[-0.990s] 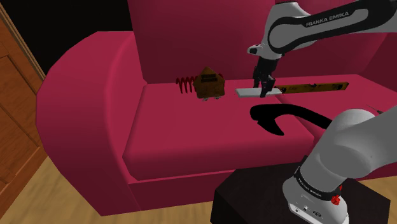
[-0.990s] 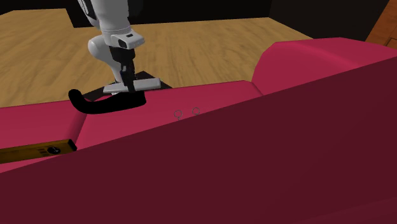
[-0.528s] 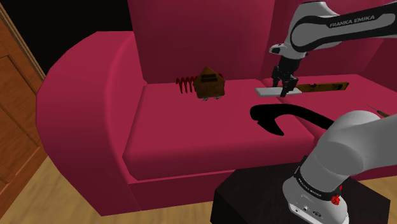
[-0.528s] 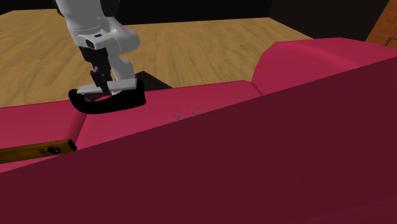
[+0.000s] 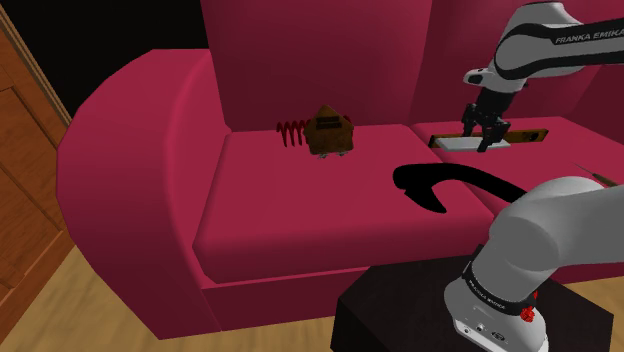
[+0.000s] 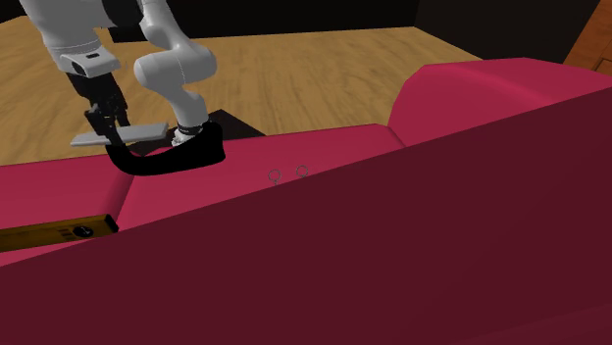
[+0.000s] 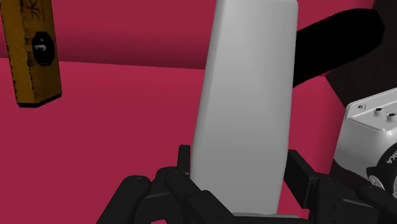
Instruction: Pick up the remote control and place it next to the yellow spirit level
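"FRANKA EMIKA", white letters, on forearm link (image 5: 585, 40). Small lettering on base ring (image 5: 495, 298): illegible. Marks on spirit level (image 7: 30, 51): unreadable.

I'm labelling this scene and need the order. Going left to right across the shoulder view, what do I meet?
wooden panel → sofa armrest → red coil → brown object → pale grey remote control, clasped in the gripper
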You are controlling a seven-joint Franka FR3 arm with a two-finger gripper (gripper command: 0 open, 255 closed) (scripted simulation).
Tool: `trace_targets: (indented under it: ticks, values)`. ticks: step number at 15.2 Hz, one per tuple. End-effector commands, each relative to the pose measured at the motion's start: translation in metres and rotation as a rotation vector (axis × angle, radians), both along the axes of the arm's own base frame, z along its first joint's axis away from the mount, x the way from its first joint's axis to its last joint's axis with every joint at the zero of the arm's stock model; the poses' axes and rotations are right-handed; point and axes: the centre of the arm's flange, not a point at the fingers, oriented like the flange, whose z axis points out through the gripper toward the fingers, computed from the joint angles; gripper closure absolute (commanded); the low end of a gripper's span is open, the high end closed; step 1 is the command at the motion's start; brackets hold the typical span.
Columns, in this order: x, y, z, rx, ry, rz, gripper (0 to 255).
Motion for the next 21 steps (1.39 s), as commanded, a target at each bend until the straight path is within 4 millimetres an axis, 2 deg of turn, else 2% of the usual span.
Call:
trace_targets:
  ticks: [1,21]
  values:
    - [-0.019,-0.018,-0.002,0.0,0.0,0.002,255]
    - [-0.194,-0.215,-0.001,0.0,0.0,0.002,255]
